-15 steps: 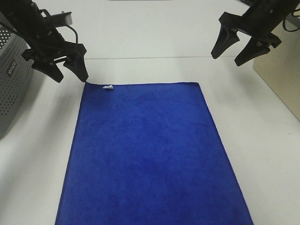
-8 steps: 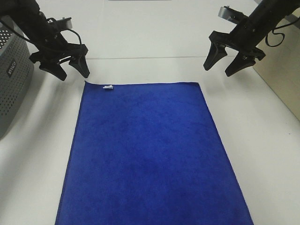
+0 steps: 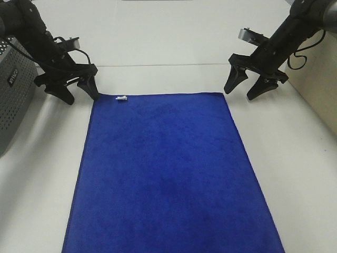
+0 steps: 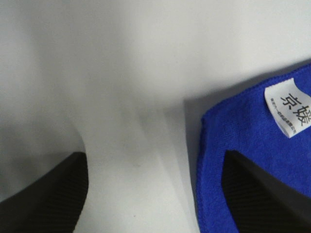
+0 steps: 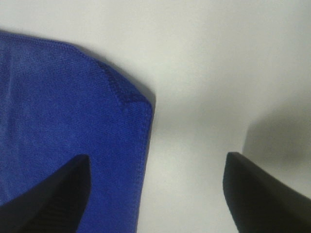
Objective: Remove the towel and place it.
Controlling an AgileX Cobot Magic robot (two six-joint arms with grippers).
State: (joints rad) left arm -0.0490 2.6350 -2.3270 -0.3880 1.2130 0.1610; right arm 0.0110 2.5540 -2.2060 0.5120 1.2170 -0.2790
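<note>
Towel [image 3: 168, 174] lies flat on white table [image 3: 295, 174], centre-near. L gripper [image 3: 81, 98] at its far-left corner, R gripper [image 3: 238, 94] at far-right corner; both jaws wide, holding nothing. Grey basket [image 3: 13, 100] far left.

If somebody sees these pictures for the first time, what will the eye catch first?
A large blue towel lies flat on the white table, filling the middle. The left gripper and the right gripper, black and open, hang at its two far corners. A grey basket stands at the left edge.
</note>
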